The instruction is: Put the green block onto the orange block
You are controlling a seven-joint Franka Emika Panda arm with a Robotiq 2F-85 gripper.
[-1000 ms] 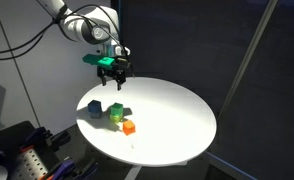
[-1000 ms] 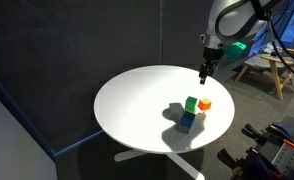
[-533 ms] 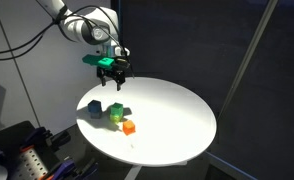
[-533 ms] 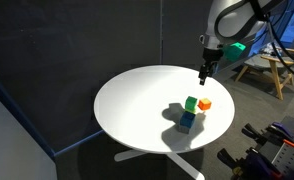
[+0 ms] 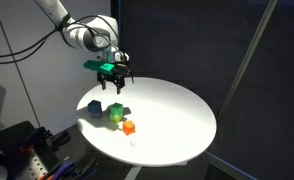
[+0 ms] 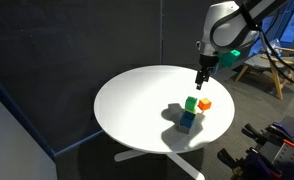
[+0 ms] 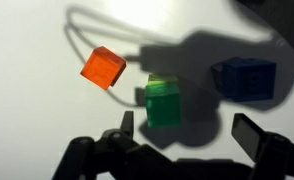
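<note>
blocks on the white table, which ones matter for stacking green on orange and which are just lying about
Belongs to the job:
green block
orange block

Just lying about:
blue block
yellow block

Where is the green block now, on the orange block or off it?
Off it. The green block sits on a yellow block beside the orange block, a gap between them in the wrist view.
</note>
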